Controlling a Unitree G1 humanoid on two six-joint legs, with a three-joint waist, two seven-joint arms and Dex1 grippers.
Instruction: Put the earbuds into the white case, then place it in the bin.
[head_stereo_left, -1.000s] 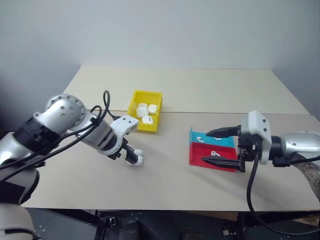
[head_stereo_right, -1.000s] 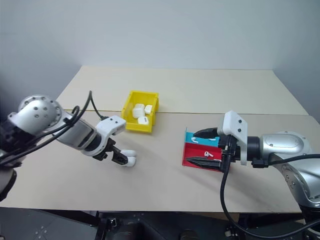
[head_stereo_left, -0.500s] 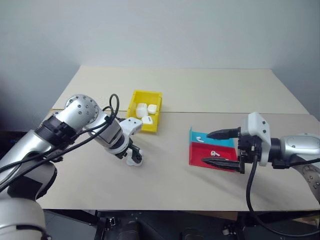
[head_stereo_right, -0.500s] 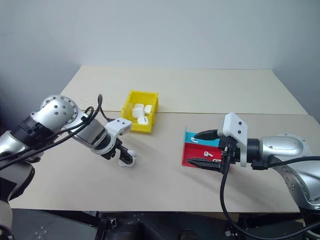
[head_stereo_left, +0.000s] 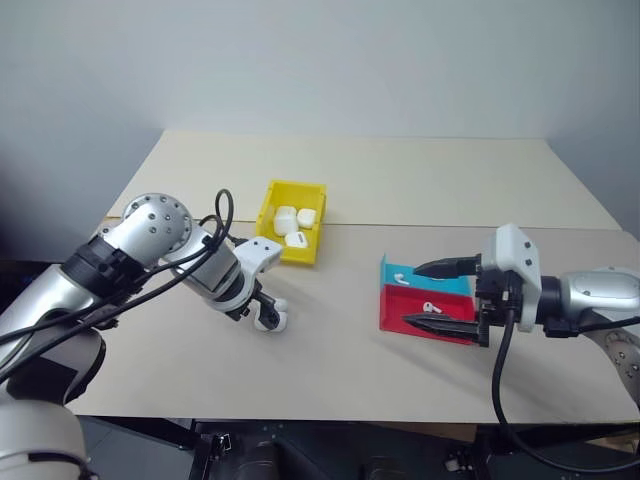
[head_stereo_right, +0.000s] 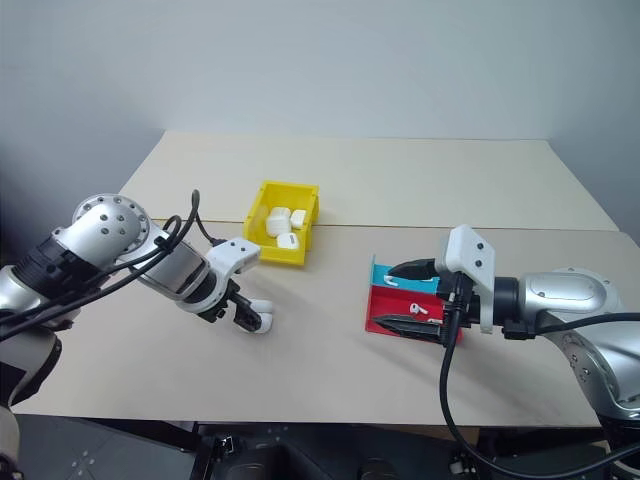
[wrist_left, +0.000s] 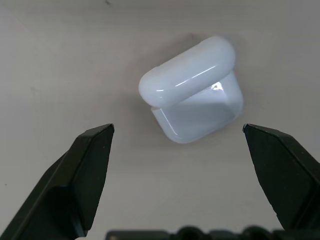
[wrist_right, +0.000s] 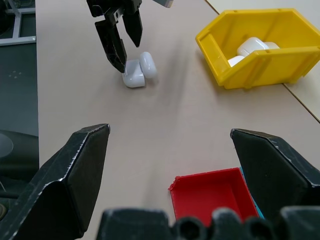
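Both my jaws stand wide open, holding nothing. My left gripper (head_stereo_left: 266, 313) hangs right over the white case (wrist_left: 192, 98) on the table (head_stereo_left: 330, 360), its long axis slanting across my gap; my right gripper (head_stereo_left: 438, 295) waits by the trays.

case (head_stereo_left: 271, 317) before bin (head_stereo_left: 275, 248), trays (head_stereo_left: 425, 312) right

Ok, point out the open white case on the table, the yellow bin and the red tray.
white case (wrist_left: 192, 102), left wrist view, on its flipped-open lid and body.
yellow bin (head_stereo_left: 268, 208), left eye view, on its left wall.
red tray (wrist_right: 212, 192), right wrist view, on its bare floor.
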